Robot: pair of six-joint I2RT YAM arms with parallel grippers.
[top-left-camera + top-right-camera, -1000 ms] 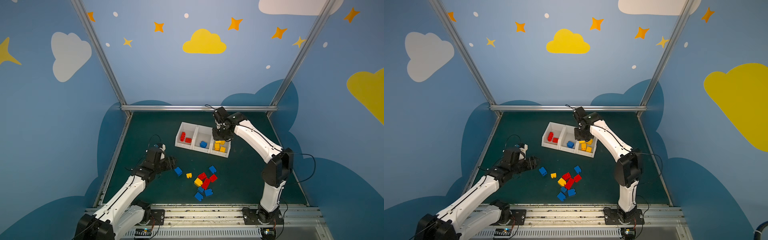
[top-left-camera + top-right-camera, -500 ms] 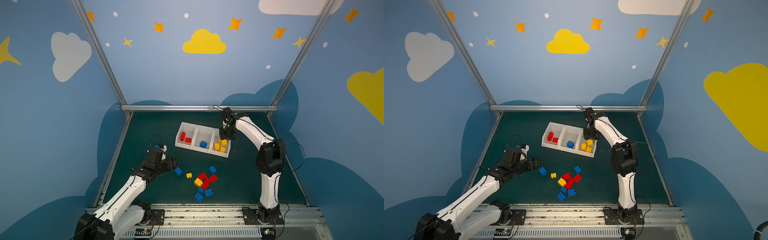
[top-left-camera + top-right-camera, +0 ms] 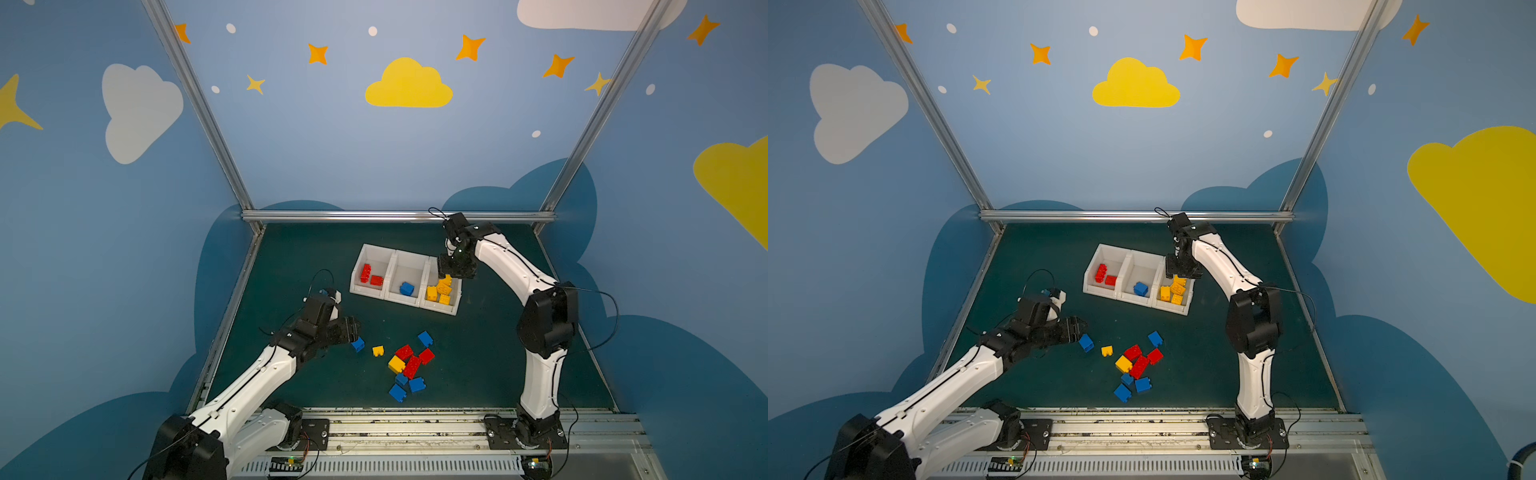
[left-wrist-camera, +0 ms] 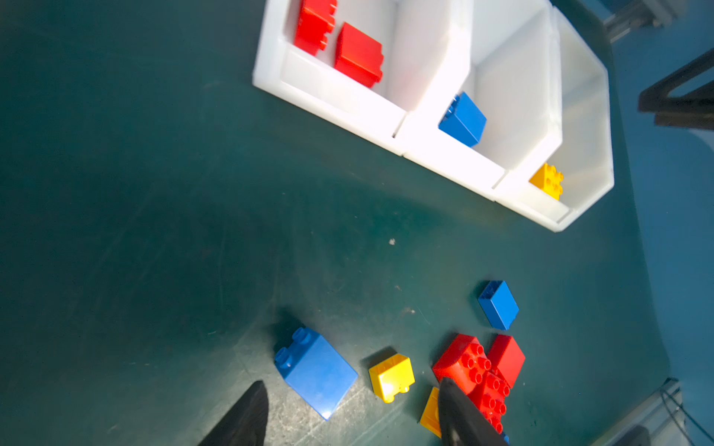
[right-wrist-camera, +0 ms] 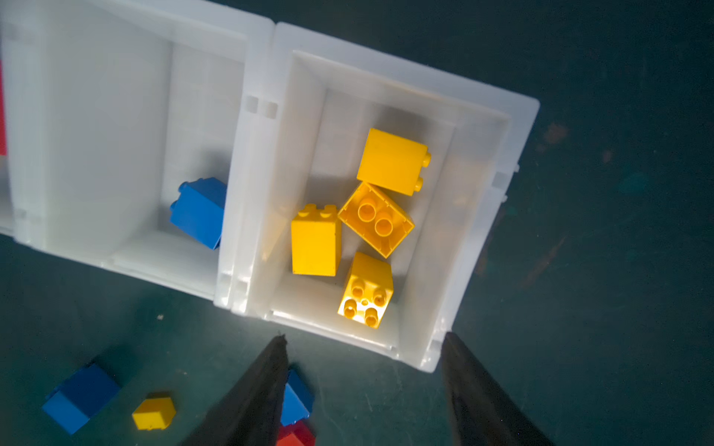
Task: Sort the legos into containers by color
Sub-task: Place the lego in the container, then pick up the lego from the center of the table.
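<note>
Near edge of the table [image 3: 478, 374]: loose pile of red, blue and yellow bricks [image 3: 409, 368]. Just left of it lie a small yellow brick [image 4: 391, 377] and a blue brick [image 4: 317, 370], right in front of the left claw [image 4: 349, 386], released, empty. Farther back, three white bins [image 3: 405, 300]: red bricks [image 3: 371, 275] left, one blue block [image 3: 406, 288] middle, four yellow blocks [image 5: 367, 224] right. Right claw [image 5: 364, 336] hangs over the yellow blocks, released, empty.

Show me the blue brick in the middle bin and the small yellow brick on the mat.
blue brick in the middle bin [image 4: 463, 120], left wrist view, on its smooth broad face.
small yellow brick on the mat [image 4: 391, 376], left wrist view, middle of its upward face.
</note>
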